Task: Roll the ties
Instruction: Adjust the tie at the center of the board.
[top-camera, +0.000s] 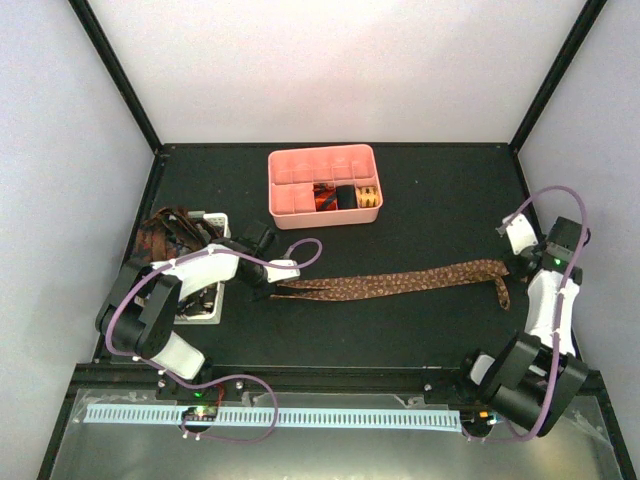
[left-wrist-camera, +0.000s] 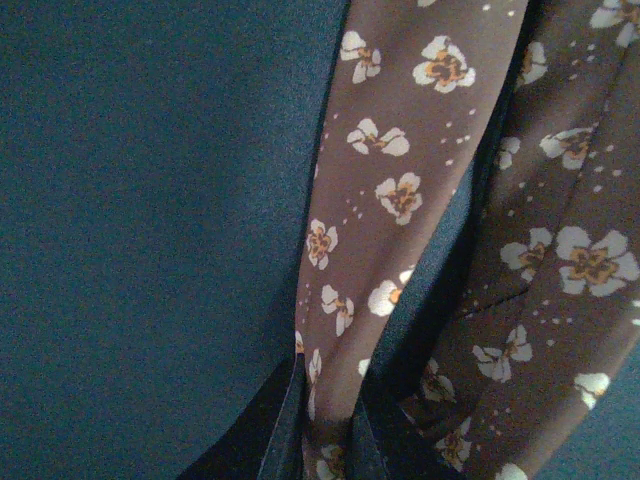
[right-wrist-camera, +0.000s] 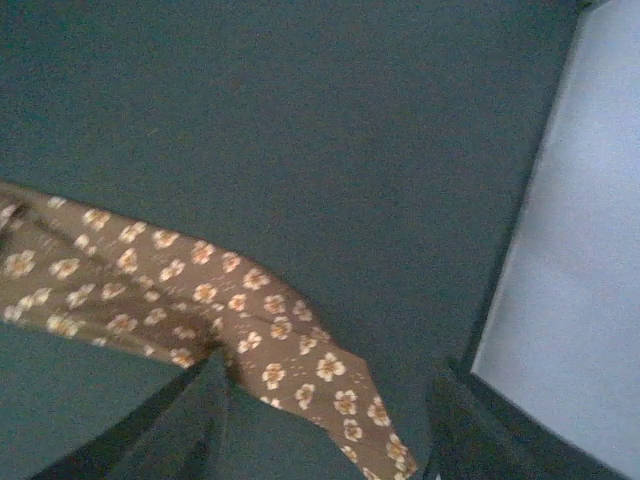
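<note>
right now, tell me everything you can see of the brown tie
The brown tie is long, narrow, soft fabric printed with small white-and-orange flowers. It lies stretched flat across the black table. The left jaws pinch one end, where two strands show; the other end lies under the open right jaws.

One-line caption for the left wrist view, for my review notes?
Left hand pinching a brown floral-print fabric necktie, dark tabletop behind.
</note>
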